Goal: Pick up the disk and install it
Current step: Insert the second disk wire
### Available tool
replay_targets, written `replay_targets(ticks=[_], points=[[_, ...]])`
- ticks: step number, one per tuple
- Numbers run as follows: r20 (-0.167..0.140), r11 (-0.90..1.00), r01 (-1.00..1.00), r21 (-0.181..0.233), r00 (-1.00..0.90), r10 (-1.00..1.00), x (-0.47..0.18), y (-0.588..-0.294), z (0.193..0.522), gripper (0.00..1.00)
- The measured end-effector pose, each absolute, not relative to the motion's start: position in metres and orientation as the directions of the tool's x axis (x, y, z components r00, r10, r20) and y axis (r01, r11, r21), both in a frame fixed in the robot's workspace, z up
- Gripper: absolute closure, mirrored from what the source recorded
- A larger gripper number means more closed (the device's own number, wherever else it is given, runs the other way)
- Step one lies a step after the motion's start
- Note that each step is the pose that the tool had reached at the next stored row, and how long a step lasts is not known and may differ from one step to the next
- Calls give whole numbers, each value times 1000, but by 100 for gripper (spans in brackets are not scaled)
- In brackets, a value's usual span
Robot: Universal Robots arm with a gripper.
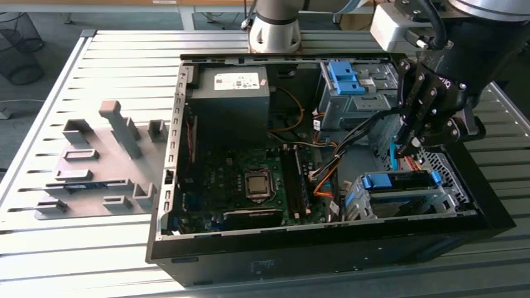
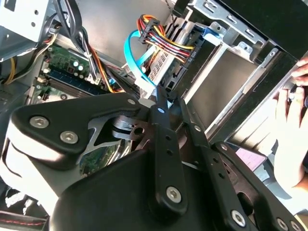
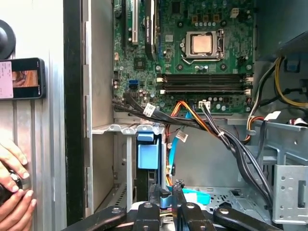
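At the right of the exterior view, the gripper [image 1: 411, 148] hangs inside the open computer case [image 1: 178, 149], just above the lower drive cage. The disk [image 1: 400, 180], blue-railed, already sits in that cage at lower right. The fingers look part open, holding the blue cable. Installation seems nearly finished; seating should be checked.

One gripper [image 1: 406, 151], two blue carriers [image 1: 346, 77]
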State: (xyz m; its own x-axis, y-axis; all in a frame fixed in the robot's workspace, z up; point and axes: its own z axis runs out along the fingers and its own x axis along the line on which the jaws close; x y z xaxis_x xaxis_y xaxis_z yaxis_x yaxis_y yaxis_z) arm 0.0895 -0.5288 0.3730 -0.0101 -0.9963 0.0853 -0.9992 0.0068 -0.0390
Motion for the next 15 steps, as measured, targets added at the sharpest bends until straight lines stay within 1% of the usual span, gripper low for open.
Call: replay_targets(ticks=[1, 2, 5, 12, 15], points=[[87, 7, -999, -42, -10, -996, 89, -529, 372, 76], [89, 7, -999, -45, -11, -996, 89, -529, 371, 83], [97, 6, -999, -54, -11, -995, 90, -529, 370, 84], [97, 16, -998, -54, -21, -995, 96, -530, 368, 84], [97, 23, -999, -43, -27, -995, 97, -530, 367, 84]])
